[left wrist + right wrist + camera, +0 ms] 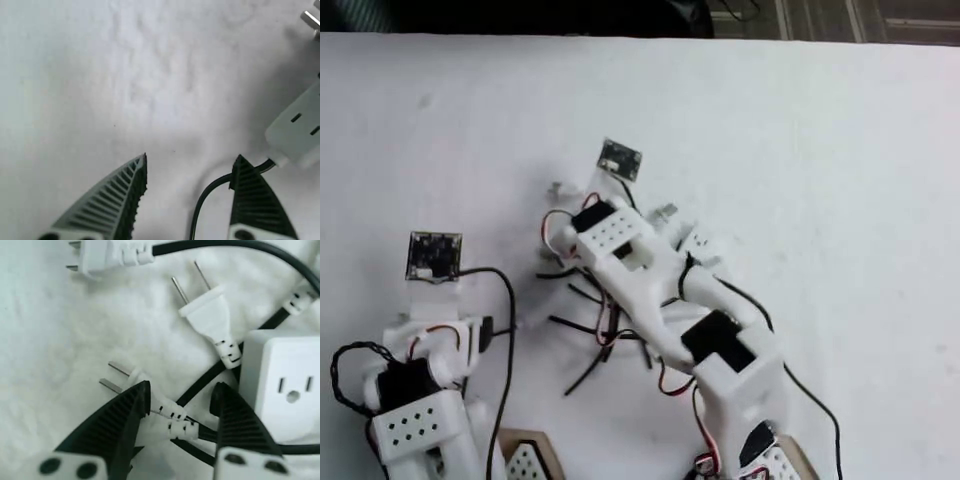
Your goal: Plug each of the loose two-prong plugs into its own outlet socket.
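Nearest the tabletop's front-left corner, your left gripper (192,157) hangs over the white tabletop (100,75). Its two ribbed fingers are spread apart, and a loop of black cord (200,205) passes between them. That cord runs to a white socket end (300,125) with two slots, lying just beside one fingertip.

Farther in, toward the middle of the tabletop, your right gripper (181,386) is also spread apart. It straddles the ribbed collar of a white two-prong plug (165,410), which lies flat with its prongs pointing away from the fingers. You cannot tell whether a finger touches it. Just beside it stands a white outlet block (285,385), its socket face open to view.

Beyond these lies a second plug (207,310) with its prongs free. Farther still is a third plug (100,252). Both are on black cords.
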Available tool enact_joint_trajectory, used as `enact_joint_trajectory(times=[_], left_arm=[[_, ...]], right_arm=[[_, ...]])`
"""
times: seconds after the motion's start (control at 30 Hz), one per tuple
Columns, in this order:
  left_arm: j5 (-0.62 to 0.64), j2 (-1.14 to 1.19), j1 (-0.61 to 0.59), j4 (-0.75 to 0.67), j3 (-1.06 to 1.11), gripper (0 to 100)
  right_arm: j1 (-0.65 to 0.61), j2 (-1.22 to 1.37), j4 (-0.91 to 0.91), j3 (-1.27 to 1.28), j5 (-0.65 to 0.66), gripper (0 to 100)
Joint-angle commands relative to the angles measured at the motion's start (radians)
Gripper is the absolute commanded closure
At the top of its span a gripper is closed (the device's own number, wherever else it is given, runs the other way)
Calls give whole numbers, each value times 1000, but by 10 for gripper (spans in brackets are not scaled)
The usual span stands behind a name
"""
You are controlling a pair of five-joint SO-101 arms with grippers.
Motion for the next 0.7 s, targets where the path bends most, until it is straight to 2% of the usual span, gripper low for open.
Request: enact_joint_trajectory(times=[0.0, 0.2, 0.37, 0.43, 0.57, 0.67], left_arm=[[2, -8, -2, -9, -5, 725], [2, -8, -2, -9, -5, 725], [2, -8, -2, -9, -5, 725], [2, -8, -2, -9, -5, 725], [2, -8, -2, -9, -5, 725], [2, -8, -2, -9, -5, 725]], right_arm=[[-16, -4, 33, -35, -5, 793], [-42, -21, 79, -35, -3, 807], [-1, -48, 74, -37, 6, 989], [19, -68, 79, -35, 20, 966], [58, -125, 102, -31, 32, 980], [62, -173, 139, -31, 97, 981]])
